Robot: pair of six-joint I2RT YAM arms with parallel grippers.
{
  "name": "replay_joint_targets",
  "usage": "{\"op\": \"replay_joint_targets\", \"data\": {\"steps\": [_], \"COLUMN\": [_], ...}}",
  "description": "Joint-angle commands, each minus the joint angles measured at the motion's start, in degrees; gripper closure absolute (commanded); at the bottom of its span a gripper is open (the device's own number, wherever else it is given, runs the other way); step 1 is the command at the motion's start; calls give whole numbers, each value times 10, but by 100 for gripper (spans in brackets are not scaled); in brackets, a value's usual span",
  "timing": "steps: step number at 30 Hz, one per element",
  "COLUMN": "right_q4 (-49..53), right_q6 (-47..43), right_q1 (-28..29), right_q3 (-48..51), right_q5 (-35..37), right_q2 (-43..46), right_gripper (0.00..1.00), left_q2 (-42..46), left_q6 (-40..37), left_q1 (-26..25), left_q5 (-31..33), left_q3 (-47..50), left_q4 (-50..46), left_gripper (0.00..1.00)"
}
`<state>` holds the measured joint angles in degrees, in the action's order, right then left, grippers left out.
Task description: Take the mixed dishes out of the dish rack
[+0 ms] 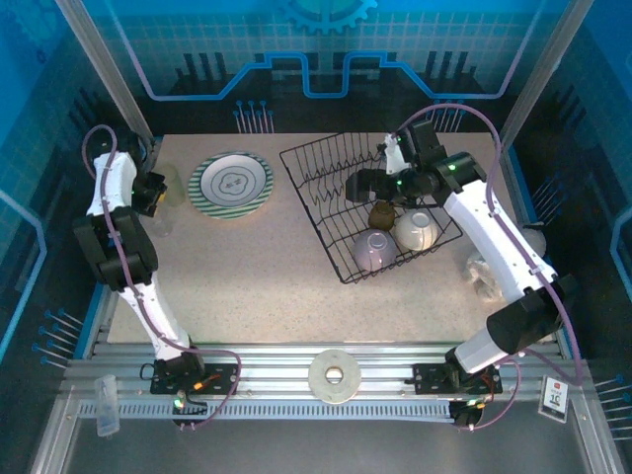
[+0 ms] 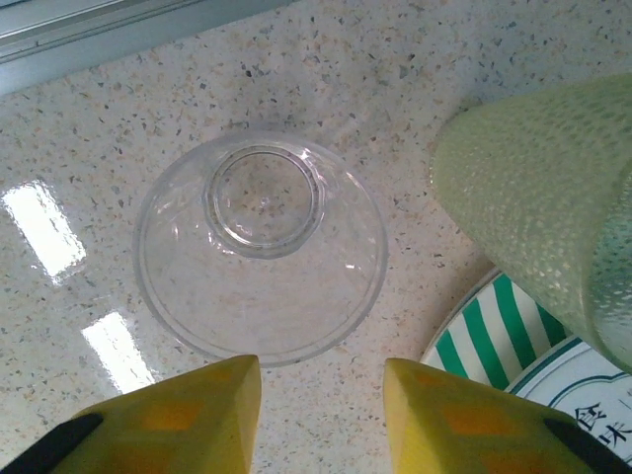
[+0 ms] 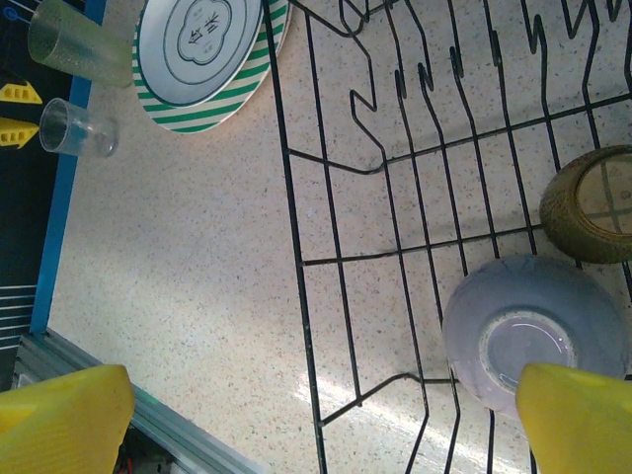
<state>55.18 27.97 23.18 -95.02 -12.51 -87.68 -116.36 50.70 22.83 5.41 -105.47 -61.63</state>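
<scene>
Clear tumbler (image 2: 261, 247) upright, wide rim, small base; L jaws apart, R jaws wide.

I see a white ring-shaped disc (image 1: 334, 376) on the metal rail (image 1: 267, 380) nearest me, and a white cloth lump (image 1: 483, 276) at the right of the speckled table (image 1: 257, 286)

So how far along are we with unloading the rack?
Done: striped plate, pale tumbler and clear cup sit on the table, outside the dish rack. In hand: nothing; left claw open by the clear cup, right claw open over the rack. Left: brown cup, cream bowl, lavender bowl in the rack.
</scene>
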Motion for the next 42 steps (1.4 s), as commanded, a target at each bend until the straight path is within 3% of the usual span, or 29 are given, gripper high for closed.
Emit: {"op": "replay_joint_targets", "data": {"steps": [1,8,11,13,22,26,35,42], "right_q4": [-8,-14,-25,-26,5,16,5,-33], "right_q6": [-12,-11,-8,-8,-39,-52,-70,-62], "right_q1": [-7,-27,-32,-36,-42,-45,-33,-35], "right_q3": [7,31,46,50,58,80,127,167], "right_q5": [-14,-28,-24,-22,32,63,132,107], "right_q2": [21,26,36,39,51,65,104,128], "right_gripper": [0,0,0,0,0,0,0,0], "left_q2": [30,45,58,67,118,160,372,499], "left_q6": [-1,-25,-43,-61,-118,-100,-19,-21], "left_q1": [6,7,7,6,-26,-26,-55,-103], "left_q5": [-12,-17,-18,-21,8,-97,-213,-286], "left_q3": [10,8,15,17,29,96,308,404], "left_q4": [-8,-17,-16,-17,-36,14,194,237], "left_gripper": [58,31,16,2,1,1,1,1]}}
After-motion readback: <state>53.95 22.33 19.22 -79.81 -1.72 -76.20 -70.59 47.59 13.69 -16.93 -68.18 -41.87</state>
